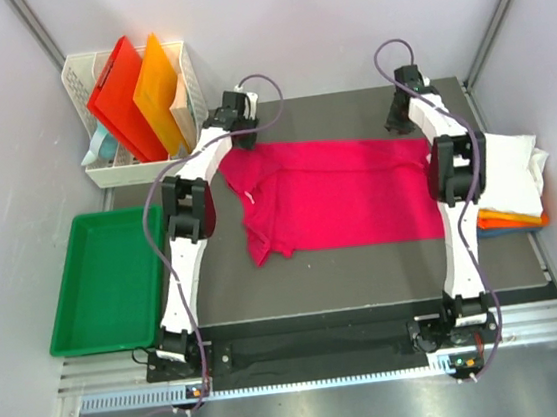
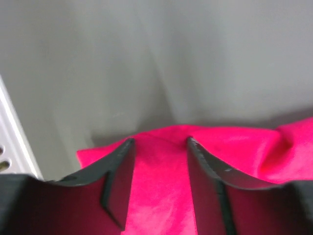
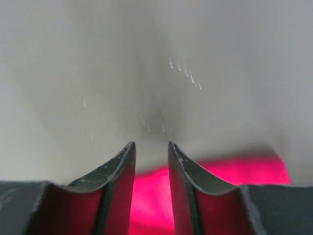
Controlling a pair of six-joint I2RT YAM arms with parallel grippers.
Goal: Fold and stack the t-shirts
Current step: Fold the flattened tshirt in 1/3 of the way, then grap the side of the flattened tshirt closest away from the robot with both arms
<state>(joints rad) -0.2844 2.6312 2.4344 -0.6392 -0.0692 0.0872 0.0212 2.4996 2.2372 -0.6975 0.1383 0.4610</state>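
magenta t-shirt [image 1: 342,193] lies spread mostly flat on the dark surface [image 1: 366,269], long side running left-right. its near-left part is bunched and folded over, with one flap hanging toward the near edge. left fingers [image 1: 241,130] are at the shirt's far-left corner and right fingers [image 1: 401,114] at its far-right corner, both arms reaching across from the near edge. left wrist view: the two fingers [image 2: 117,166] stand apart with a clear gap. pink cloth [image 2: 161,196] shows between and under them and its edge runs just past the tips, but nothing is pinched. right wrist view: the fingers [image 3: 120,171] are apart too, with a narrower gap. blurred pink cloth [image 3: 149,196] sits below and between them, not clamped as far as i can see; whether the tips touch it i can't tell. off the right edge of the surface is a stack of folded shirts: white t-shirt [image 1: 510,167] on top, orange t-shirt [image 1: 511,217] under it, and a blue t-shirt [image 1: 497,231] showing only as a sliver at the bottom. the right arm's elbow overlaps the stack in the top view. green tray [image 1: 106,283] sits to the left of the surface. a white basket [image 1: 138,169] at far left holds a red folder [image 1: 120,96] and an orange folder [image 1: 160,91] standing upright.
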